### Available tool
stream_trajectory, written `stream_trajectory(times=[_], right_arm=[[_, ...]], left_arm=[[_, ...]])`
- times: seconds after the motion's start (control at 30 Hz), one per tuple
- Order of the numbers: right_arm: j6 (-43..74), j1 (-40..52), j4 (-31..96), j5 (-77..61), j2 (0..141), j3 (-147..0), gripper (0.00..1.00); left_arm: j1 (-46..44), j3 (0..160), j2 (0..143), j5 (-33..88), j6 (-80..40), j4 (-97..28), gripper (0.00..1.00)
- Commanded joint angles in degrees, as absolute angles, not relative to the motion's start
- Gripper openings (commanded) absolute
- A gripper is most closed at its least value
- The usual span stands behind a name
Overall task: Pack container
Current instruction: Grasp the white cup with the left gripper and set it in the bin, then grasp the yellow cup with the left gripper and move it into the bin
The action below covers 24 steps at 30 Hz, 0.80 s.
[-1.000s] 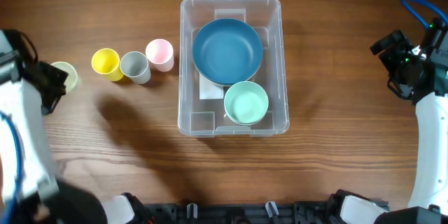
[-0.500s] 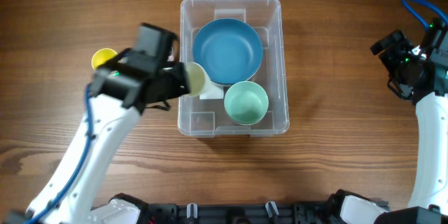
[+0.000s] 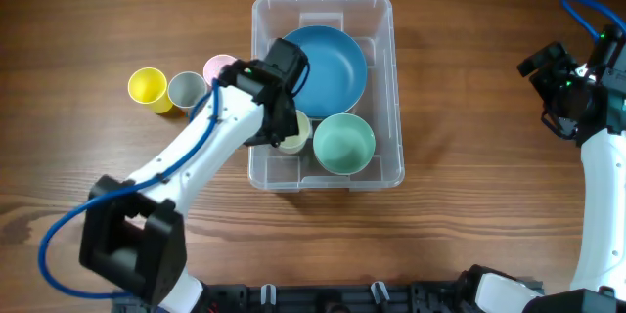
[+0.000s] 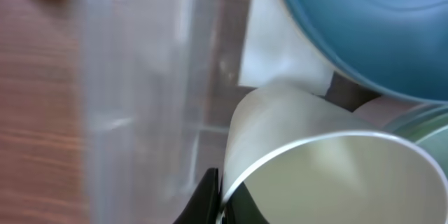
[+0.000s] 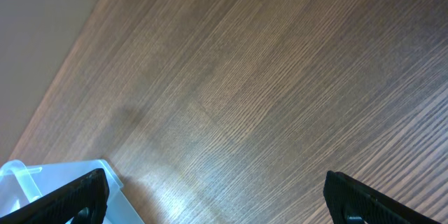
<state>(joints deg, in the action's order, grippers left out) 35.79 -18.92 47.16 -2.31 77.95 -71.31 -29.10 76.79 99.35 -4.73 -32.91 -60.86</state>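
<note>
The clear plastic container (image 3: 383, 20) stands mid-table and holds a blue bowl (image 3: 328, 68) and a mint green bowl (image 3: 344, 143). My left gripper (image 3: 286, 129) is inside the container's left front part, shut on the rim of a pale cream cup (image 3: 296, 132). In the left wrist view the cup (image 4: 315, 168) fills the lower frame, with the container's wall (image 4: 140, 98) to the left and the blue bowl (image 4: 378, 28) above. My right gripper (image 5: 217, 203) is open and empty above bare wood at the far right, and it shows in the overhead view (image 3: 550, 88).
A yellow cup (image 3: 147, 87), a grey cup (image 3: 185, 89) and a pink cup (image 3: 217, 65) stand in a row left of the container. A corner of the container (image 5: 42, 182) shows in the right wrist view.
My left arm swung from the far left to the container, carrying the cream cup over the left wall and down inside. The right arm has not moved.
</note>
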Motion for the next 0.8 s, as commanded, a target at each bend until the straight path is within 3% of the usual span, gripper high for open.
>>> stream_trajectory(times=[0.0,0.2,0.33,0.5,0.77], right_arm=[[36.2,-18.8,47.0,-1.7,78.2,-71.6,1.00],[36.2,-18.8,47.0,-1.7,78.2,-71.6,1.00],[36.2,-18.8,47.0,-1.7,78.2,-71.6,1.00],[36.2,-18.8,47.0,-1.7,78.2,-71.6,1.00],[36.2,-18.8,47.0,-1.7,78.2,-71.6,1.00]], left_arm=[[-31.5,77.0,100.6,-5.5,-33.5,-59.4,0.05],[-29.6,78.5,99.0,-5.7,-33.5,-61.4,0.33],[-25.5,83.4,93.7,-5.9,-33.2,-65.7,0.40],[-17.3,85.5,85.4,-12.7,-33.3,-67.7,0.61],[6.9,85.4,90.8,-11.3,-33.3,-66.8,0.65]])
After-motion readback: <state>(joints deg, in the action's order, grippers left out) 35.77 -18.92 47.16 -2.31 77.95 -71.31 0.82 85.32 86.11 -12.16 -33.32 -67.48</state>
